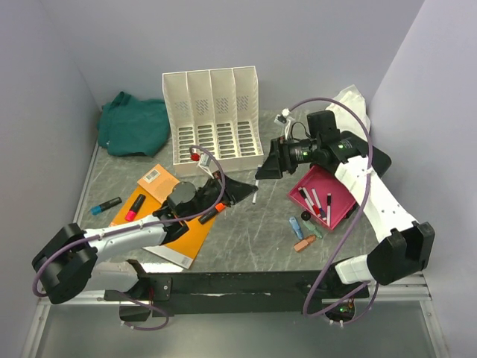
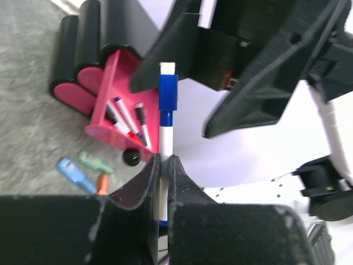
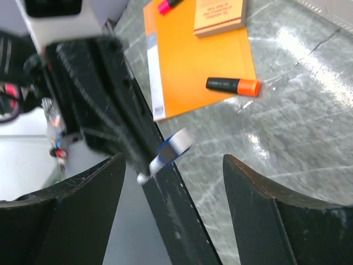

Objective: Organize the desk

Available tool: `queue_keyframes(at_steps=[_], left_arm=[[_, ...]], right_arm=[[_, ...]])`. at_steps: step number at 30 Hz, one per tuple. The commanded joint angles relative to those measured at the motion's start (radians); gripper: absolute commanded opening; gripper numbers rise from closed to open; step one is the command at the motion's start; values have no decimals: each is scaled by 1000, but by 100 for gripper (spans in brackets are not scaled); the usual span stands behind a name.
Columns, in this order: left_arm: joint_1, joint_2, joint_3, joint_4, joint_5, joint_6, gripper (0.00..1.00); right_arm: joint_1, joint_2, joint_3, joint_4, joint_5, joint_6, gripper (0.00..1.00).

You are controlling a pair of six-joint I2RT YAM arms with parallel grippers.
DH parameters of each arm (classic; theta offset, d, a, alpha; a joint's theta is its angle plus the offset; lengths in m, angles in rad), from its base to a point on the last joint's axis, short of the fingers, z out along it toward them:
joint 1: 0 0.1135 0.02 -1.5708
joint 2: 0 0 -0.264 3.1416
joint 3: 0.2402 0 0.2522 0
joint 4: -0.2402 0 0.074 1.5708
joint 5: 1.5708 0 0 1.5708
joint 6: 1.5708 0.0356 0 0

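Handover step, likely: left claw (image 2: 164,165) grasping blue-capped marker (image 2: 167,94); right claw (image 3: 172,165) spread, should close on it, then pink tray (image 1: 344,195).

— Left arm?
— Reaches high toward the middle, left gripper (image 2: 164,163) with jaws clamped on a pen (image 2: 168,91).
— Right arm?
— Bends in from the side, right gripper (image 3: 172,165) with jaws spread wide, facing the left's tip.
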Motion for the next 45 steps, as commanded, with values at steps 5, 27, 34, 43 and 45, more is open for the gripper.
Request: queue_keyframes(at_steps=[5,27,34,43,45], left_arm=[[-16,60,76,136,-39,-73,1],[-33,4,100,14,-2,-29,74],[-32,-263,49,-478,-220,195,97],[39,-564,-49,-845,-324,264,99],[39,-593,-66,-874,-328,250,99]], right_arm=[[19,-19,-6,192,43,245,76],[-154,-235,-158,237,-30,77,0],[-220,-441,-226,62,399,-203,0],[-294,-530,-372,40,719,-217,9],[-315,-518,-385,42,744,-209,11]])
